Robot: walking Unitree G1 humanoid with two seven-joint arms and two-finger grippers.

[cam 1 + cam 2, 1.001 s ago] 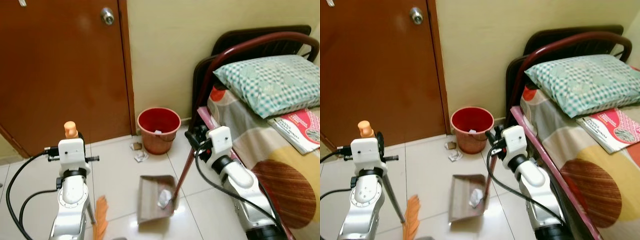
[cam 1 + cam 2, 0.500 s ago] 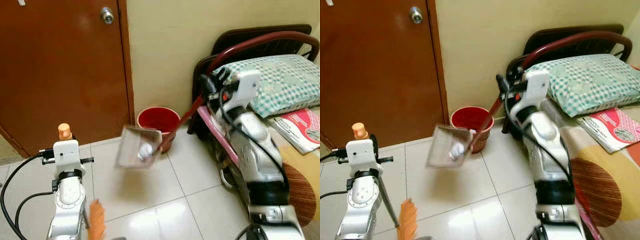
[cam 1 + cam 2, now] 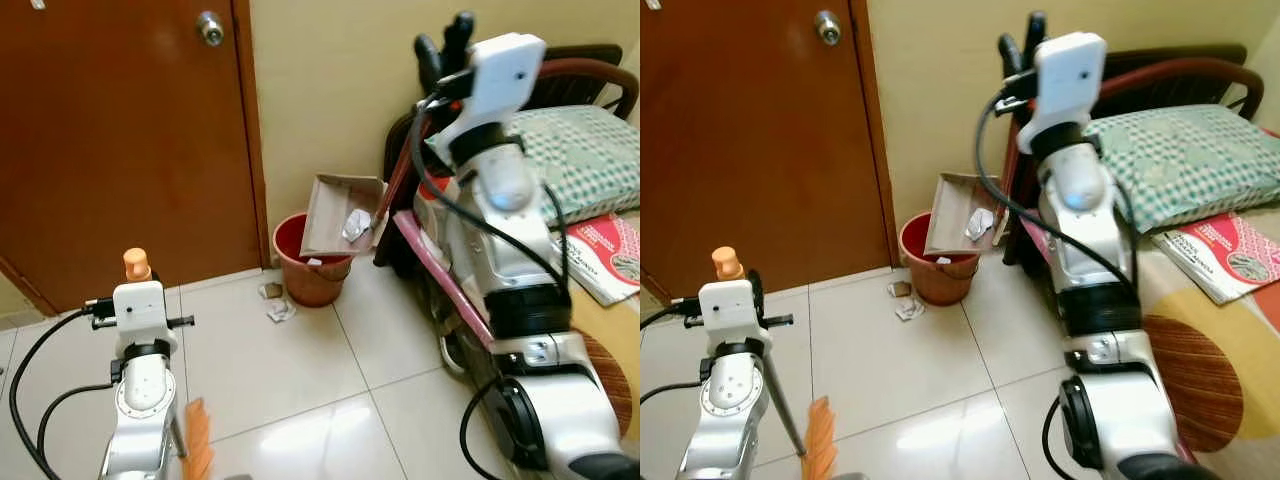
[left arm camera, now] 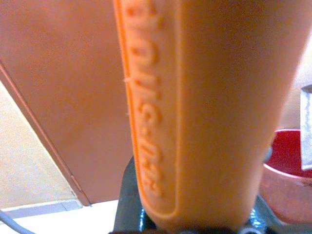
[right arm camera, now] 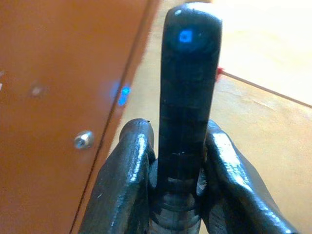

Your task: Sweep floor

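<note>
**Dustpan's up over the bin, dump comes next**

Left eye view: looks to me like the emptying step. The right hand (image 3: 446, 45) is raised high on the right, gripping the top of the dustpan handle (image 3: 398, 170), and the dustpan (image 3: 340, 215) hangs tilted right above the red bucket (image 3: 315, 275) by the far wall, next to the door (image 3: 120, 140). A crumpled bit of paper (image 3: 356, 222) sits in the pan, so nothing's dumped yet as far as I can tell. Next move, I'd guess: tip the pan steeper so the paper slides into the bucket and not past the rim. A couple of scraps (image 3: 277, 303) lie on the floor (image 3: 290, 370) just left of the bucket, so more sweeping is left.

Right eye view: same scene. The left hand (image 3: 728, 268) sits low on the near left around the orange broom handle (image 3: 727, 262), with the bristles (image 3: 820, 450) down by the floor. The bed (image 3: 1200, 300) with its pillow (image 3: 1170, 160) is on the right.

Left wrist view: the orange broom handle is right up against the lens, red bucket off at the edge. The hand looks clamped around it.

Right wrist view: two black fingers (image 5: 122, 180) pressed tight on either side of the dark handle tip.
</note>
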